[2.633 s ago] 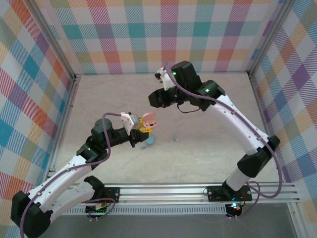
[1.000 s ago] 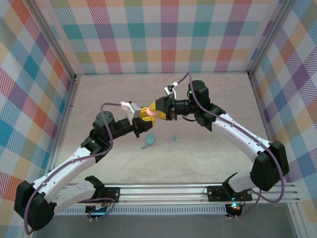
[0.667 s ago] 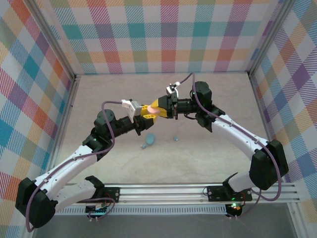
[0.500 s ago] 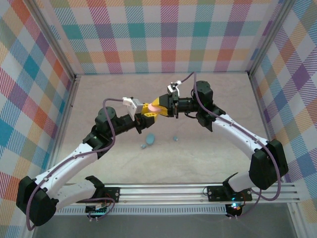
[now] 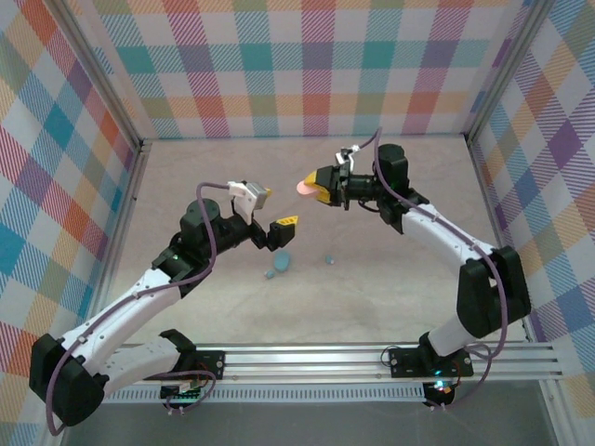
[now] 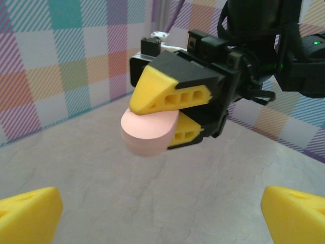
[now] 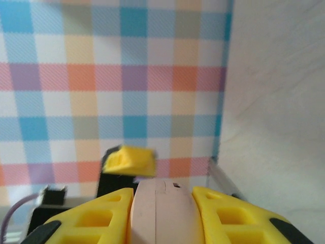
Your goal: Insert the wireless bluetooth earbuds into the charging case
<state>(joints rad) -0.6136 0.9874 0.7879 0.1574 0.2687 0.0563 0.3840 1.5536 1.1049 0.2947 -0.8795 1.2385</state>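
Half a second ago both pincers gripped the pink case [image 5: 306, 187]. Now the left pincer [image 5: 272, 210] has let go, its fingers spread wide, and the right pincer [image 5: 316, 189] alone is clamped on the shut case, above the desk [image 5: 390, 279] toward its far edge. A blue earbud [image 5: 328, 259] lies mid-desk, nearer the front edge than both pincers. A blue bit [image 5: 270, 274] touching the blue case [image 5: 282, 262] is too small to identify.

The pink oval case [image 5: 305, 187] is gripped above the table [image 5: 400, 279] between the yellow fingertips of the right gripper [image 5: 319, 187]. The left gripper [image 5: 276, 211] is seen just beside it, jaws spread wide, clear of the case. Below, a light blue case [image 5: 283, 262] and a tiny blue earbud [image 5: 328, 259] are seen lying near each other.
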